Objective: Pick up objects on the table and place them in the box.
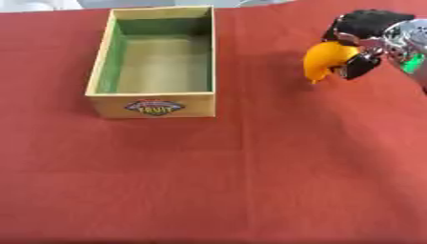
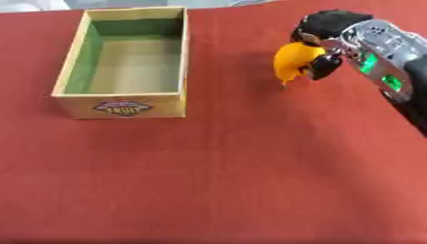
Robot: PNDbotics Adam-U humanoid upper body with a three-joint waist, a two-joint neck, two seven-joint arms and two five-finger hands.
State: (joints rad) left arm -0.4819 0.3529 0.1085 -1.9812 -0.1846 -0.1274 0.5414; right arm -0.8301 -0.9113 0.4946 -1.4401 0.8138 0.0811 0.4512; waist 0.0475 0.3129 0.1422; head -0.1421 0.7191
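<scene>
- The right hand [image 2: 321, 40] comes in from the right side and its fingers [image 2: 323, 66] are curled around an orange object [image 2: 293, 61], which it holds above the red worktop [image 2: 250, 167], to the right of the box [image 1: 153, 108] and well apart from it.
- The orange object has a rounded top and narrows to a point at the bottom; I cannot tell what fruit or toy it is.
- I judge that it is light, because the hand carries it with only the upper part inside the fingers.
- Its surface looks smooth and a little shiny, so it can be slippery, and the narrow end gives less to hold.
- The best place to take hold seems to be the wide upper part, where the fingers are now; the pointed end hangs free below them.
- I cannot say if it is stiff or soft; no dent shows under the fingers.
- The box is open at the top, with a green inside and a "FRUIT" label [image 1: 155, 107] on the front wall; nothing shows inside it.
- The right eye view shows more of the silver forearm [image 2: 380, 52] with its green lights, and the whole object against the cloth.
- The left eye view cuts the arm at the edge, but shows the right wall of the box more from inside.
- The left hand appears in neither of the 2 views.
</scene>
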